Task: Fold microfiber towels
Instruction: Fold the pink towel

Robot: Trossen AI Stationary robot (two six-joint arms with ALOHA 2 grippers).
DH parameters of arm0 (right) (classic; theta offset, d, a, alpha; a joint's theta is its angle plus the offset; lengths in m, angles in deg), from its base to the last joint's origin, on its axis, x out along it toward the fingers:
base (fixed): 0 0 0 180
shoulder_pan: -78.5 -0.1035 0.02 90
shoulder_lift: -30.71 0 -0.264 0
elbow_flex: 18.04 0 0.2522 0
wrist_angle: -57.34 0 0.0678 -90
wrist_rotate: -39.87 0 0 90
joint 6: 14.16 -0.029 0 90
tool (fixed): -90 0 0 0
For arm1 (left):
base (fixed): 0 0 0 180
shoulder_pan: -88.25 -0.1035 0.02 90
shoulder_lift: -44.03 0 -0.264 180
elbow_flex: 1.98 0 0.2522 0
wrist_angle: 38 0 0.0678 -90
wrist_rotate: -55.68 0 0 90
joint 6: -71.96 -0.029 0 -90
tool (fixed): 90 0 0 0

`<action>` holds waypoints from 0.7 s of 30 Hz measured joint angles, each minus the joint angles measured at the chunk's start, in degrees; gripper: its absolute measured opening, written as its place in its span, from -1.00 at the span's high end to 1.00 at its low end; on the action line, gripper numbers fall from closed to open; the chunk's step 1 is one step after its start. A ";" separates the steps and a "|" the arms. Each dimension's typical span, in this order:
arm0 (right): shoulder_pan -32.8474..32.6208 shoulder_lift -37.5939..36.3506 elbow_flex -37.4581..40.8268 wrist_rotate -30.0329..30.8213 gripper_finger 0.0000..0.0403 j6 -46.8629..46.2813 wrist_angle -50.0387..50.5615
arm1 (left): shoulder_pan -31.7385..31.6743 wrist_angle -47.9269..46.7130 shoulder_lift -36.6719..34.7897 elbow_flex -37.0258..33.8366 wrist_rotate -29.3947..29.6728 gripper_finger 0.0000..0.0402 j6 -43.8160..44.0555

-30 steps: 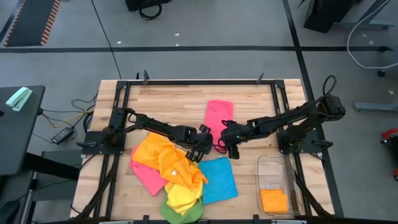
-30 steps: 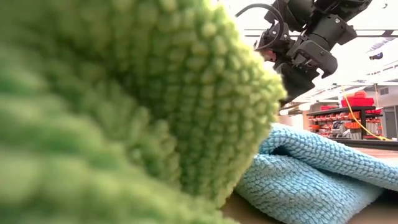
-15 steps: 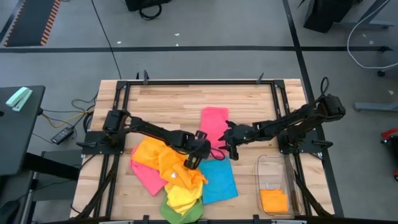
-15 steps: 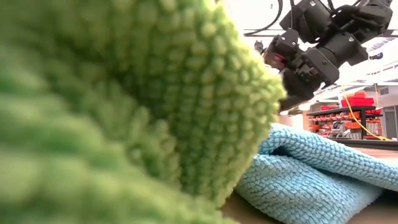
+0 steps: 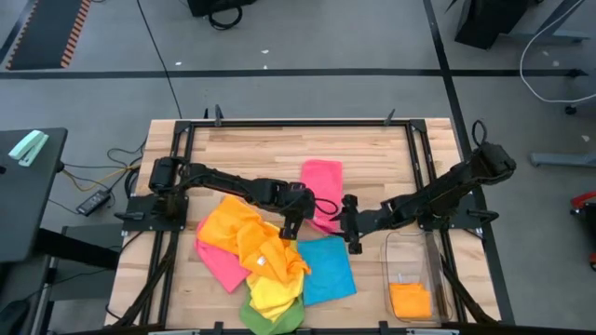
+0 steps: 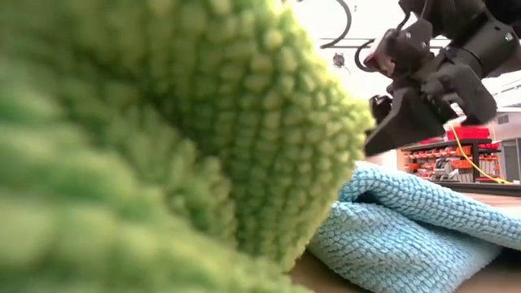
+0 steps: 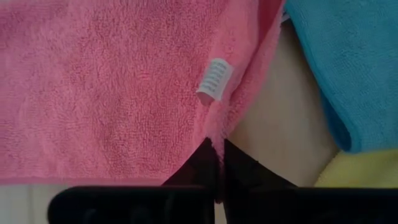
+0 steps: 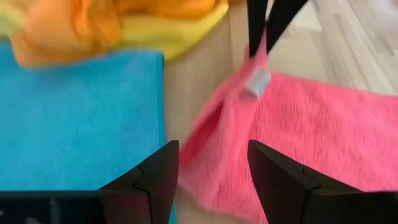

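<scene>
Towels in bright colours lie across a wooden table (image 5: pixel 242 149) as two dark robot arms meet at its middle. A pink towel (image 5: pixel 322 191) is spread flat near the table's centre, apart from the heap. The left gripper (image 5: pixel 291 223) has its fingers pinched shut on that towel's near corner, beside a small white tag (image 7: pixel 213 78), and the corner is lifted off the wood in a peak; the left wrist view shows the pink edge running down into the closed fingertips. The right gripper (image 5: pixel 351 235) hovers just beside the same corner, its fingers (image 8: pixel 158 177) spread apart and holding nothing, with the raised pink fabric between and beyond them in the right wrist view.

A blue towel (image 5: pixel 324 268) lies flat toward the table's front edge, just beside the pink corner. To its left sits a crumpled pile: an orange towel (image 5: pixel 233 228) on top, a second pink towel (image 5: pixel 220 265) under it, a yellow towel (image 5: pixel 272 293) and a green towel (image 5: pixel 265 319) at the front edge. The green one fills most of the low view, with the blue towel behind it. A clear bin (image 5: pixel 413 279) at the front right corner holds a folded orange cloth (image 5: pixel 410 300).
</scene>
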 joint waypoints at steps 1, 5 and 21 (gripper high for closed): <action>-0.30 1.17 -0.01 0.22 0.01 0.15 -0.89 | 0.00 0.04 0.01 0.00 -0.03 0.88 0.05; -1.17 5.66 -0.13 2.20 0.01 1.54 -3.68 | 0.02 -0.26 0.02 0.00 -0.03 0.89 0.02; -2.61 8.13 -2.40 5.11 0.01 13.53 -3.02 | -0.97 -2.52 0.07 0.00 0.22 0.89 1.42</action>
